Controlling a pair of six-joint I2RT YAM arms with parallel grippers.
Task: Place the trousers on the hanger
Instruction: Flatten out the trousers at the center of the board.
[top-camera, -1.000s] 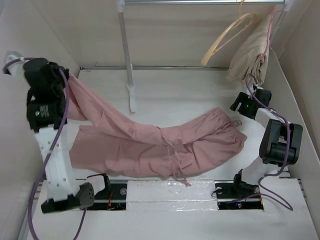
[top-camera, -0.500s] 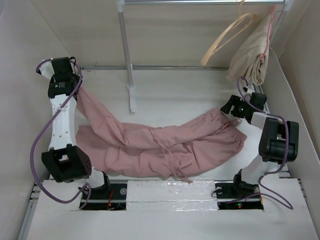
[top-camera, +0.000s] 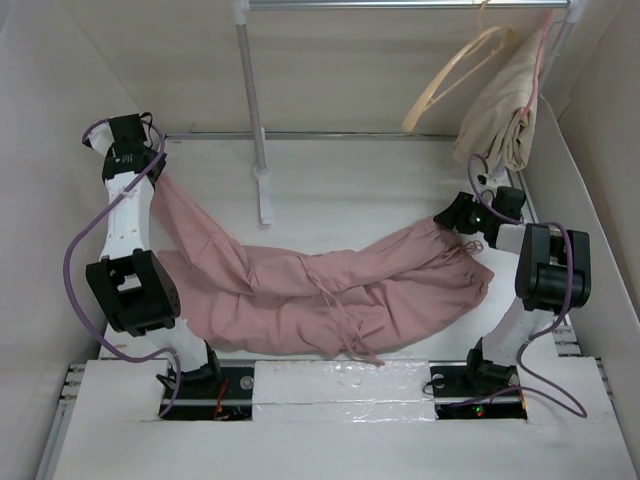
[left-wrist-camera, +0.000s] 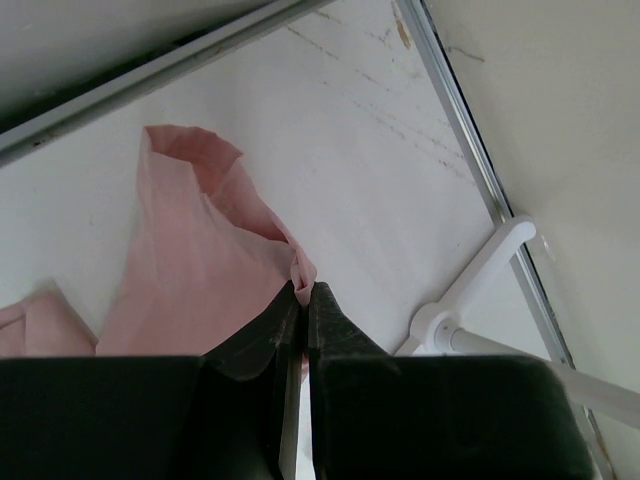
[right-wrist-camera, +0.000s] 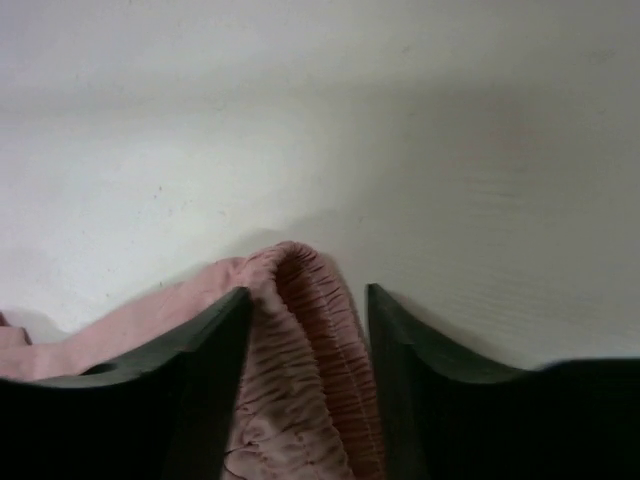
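Top external view: I find the trousers spread across the middle of the table, legs running out toward 9 o'clock and the gathered waist lying toward 3 o'clock, with the drawstring trailing off the cloth toward 6 o'clock. One leg end is lifted up and away toward 10 o'clock, where the left gripper has it. On the left wrist view the two black fingers stand pressed together with a pink hem pinched at their tips, and the rest of that leg hangs below toward 8 o'clock over the white floor. The right gripper sits low at the waist end, at about 3 o'clock on the table. Its wrist view shows the jaws apart and straddling the ribbed waistband, which humps up between them; the cloth touches the one finger, and a sliver of gap shows at the other (I cannot tell whether any of it is lifted off the table). The hanger hangs tilted from the rail at 1 o'clock, bare, just beside the beige garment and well apart from the trousers. A rack pole stands at 11 o'clock.
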